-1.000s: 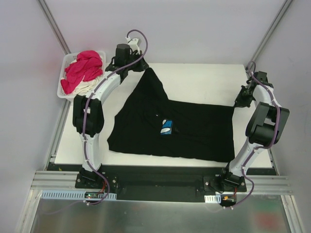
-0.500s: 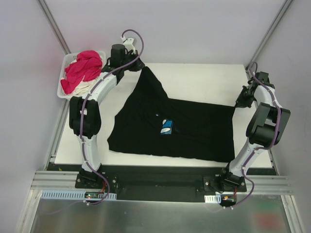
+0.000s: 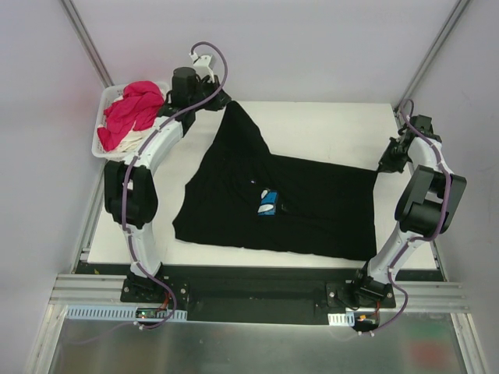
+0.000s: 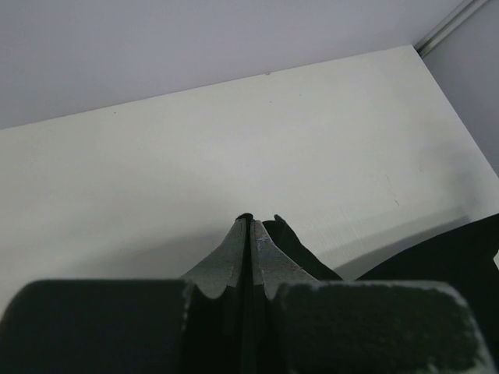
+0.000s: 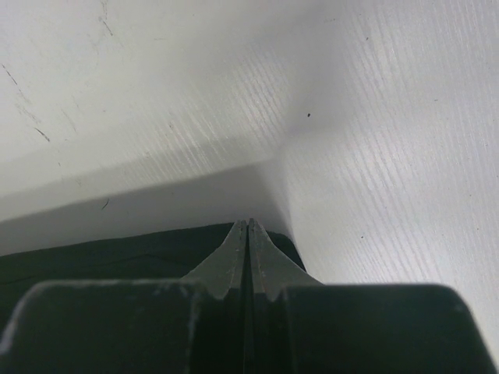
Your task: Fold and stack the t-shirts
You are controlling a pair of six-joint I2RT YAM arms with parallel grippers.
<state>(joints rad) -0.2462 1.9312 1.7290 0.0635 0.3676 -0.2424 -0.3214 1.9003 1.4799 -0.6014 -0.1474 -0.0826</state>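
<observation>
Magenta tee [image 3: 131, 111] heaped in basket [image 3: 107, 96].

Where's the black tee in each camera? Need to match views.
Top external: black tee spread across the centre.
Left wrist: it sits bottom right, corner pinched in left tool.
Right wrist: it sits bottom left, edge pinched in right tool.
Shared landmark: white table top.

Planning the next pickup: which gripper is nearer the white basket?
Left. The left gripper sits just right of the white basket, pinching a far corner of the black t-shirt; the right gripper grips another corner across the table.
</observation>
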